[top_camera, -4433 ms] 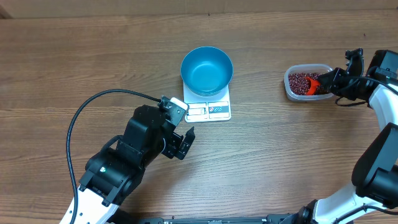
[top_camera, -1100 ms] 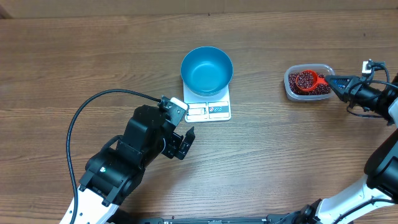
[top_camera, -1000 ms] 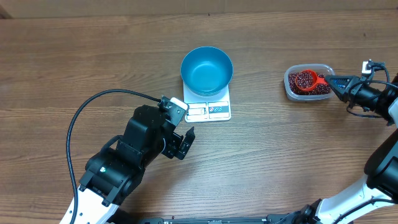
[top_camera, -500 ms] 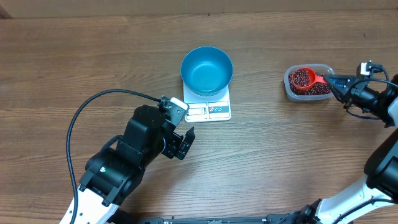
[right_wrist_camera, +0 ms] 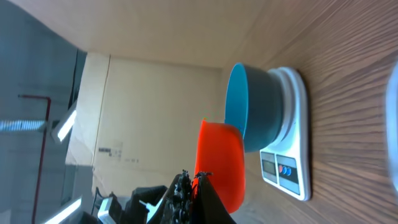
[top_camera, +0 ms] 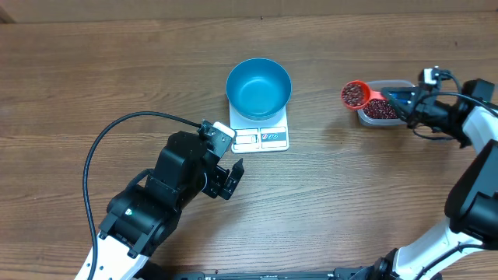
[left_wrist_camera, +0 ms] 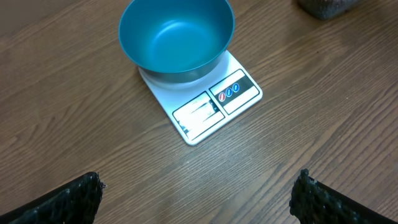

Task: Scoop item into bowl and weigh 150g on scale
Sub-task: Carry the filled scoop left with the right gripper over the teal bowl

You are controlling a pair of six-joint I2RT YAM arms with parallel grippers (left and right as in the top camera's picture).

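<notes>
I can't read the print on the small flat white rectangular scale (left_wrist_camera: 205, 109); only red and blue dots show. The deep round bright-blue bowl (left_wrist_camera: 177, 34) sits on it, ahead of my left pincer (top_camera: 231, 180), jaws wide, empty. My right pincer (top_camera: 401, 101) is clenched on the orange-red plastic scoop (top_camera: 372, 96) heaped with small dark maroon beans (top_camera: 354, 94), above the clear plastic tub (top_camera: 360, 115) of more beans
</notes>
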